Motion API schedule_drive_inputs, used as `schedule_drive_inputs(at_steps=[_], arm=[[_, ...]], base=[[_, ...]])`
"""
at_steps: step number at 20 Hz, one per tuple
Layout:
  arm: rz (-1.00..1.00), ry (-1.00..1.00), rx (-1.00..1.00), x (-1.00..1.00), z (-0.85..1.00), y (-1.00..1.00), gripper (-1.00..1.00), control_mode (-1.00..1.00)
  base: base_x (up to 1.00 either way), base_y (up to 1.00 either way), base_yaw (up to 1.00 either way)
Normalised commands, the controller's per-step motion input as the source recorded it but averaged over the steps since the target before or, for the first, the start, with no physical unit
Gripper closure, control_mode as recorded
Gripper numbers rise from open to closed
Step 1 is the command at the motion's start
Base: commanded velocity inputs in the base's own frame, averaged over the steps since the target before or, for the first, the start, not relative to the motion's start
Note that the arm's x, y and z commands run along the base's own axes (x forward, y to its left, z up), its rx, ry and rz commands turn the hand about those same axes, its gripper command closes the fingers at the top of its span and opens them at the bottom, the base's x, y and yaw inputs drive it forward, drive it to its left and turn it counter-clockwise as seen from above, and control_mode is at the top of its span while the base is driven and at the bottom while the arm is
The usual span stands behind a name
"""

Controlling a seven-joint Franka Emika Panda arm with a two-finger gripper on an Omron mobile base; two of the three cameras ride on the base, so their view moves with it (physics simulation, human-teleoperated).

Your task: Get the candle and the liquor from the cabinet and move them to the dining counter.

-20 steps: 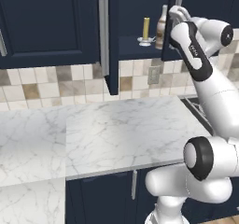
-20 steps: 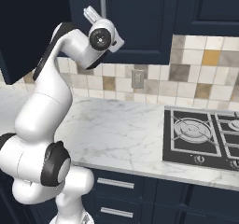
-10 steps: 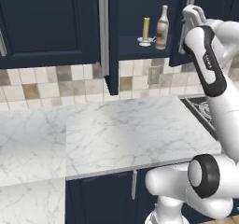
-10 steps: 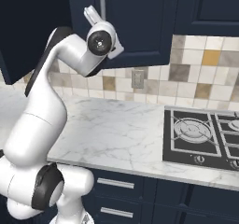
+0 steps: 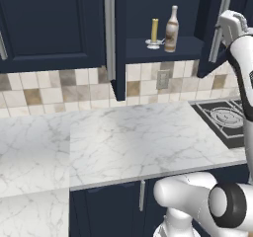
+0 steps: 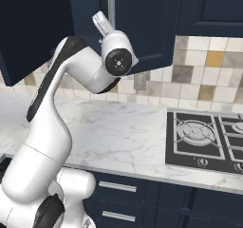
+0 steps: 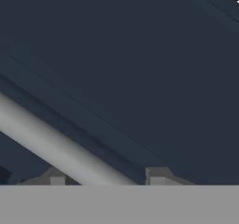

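Note:
The navy wall cabinet (image 5: pixel 49 23) stands open, with its two middle doors swung out. On its shelf the pale-yellow candle (image 5: pixel 154 31) sits on a white saucer, and the brown liquor (image 5: pixel 171 29) bottle stands just right of it. My gripper (image 5: pixel 223 19) is at the silver bar handle (image 5: pixel 219 31) of the right door (image 5: pixel 206 38), well right of both items. In the hand view the handle (image 7: pixel 70 153) runs between my fingertips (image 7: pixel 156 176), with a gap beside it, so my gripper (image 7: pixel 106 178) is open around the bar. The dining counter is out of view.
A tile-backed marble worktop (image 5: pixel 148 137) lies below the cabinet, with a black gas hob (image 5: pixel 225 120) at its right end, also visible in the right base view (image 6: pixel 204 137). The left cabinet door (image 5: pixel 116 38) juts out edge-on. Navy base drawers (image 6: pixel 142 194) sit under the worktop.
The right cabinet door has swung further open, carried to the right by my hand. The candle and bottle now show fully. My fingers have spread off the handle.

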Motion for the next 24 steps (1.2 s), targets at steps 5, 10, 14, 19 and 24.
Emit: schedule_drive_inputs(at_steps=[5, 10, 14, 19, 24], arm=[[0.12, 0.01, 0.19, -0.87, 0.00, -0.45, 1.00, -1.00], [0.09, 0.08, 0.18, -0.81, 0.00, -0.44, 1.00, -1.00], [0.02, 0.24, 0.10, -0.36, -0.40, -0.04, -1.00, -1.00], [0.00, 0.15, 0.10, -0.47, -0.42, 0.04, -1.00, -1.00], [0.00, 0.09, 0.12, -0.64, -0.22, 0.07, -1.00, -1.00]], base=[[0.00, 0.00, 0.00], [0.00, 0.00, 0.00], [0.00, 0.00, 0.00], [0.00, 0.00, 0.00], [0.00, 0.00, 0.00]])
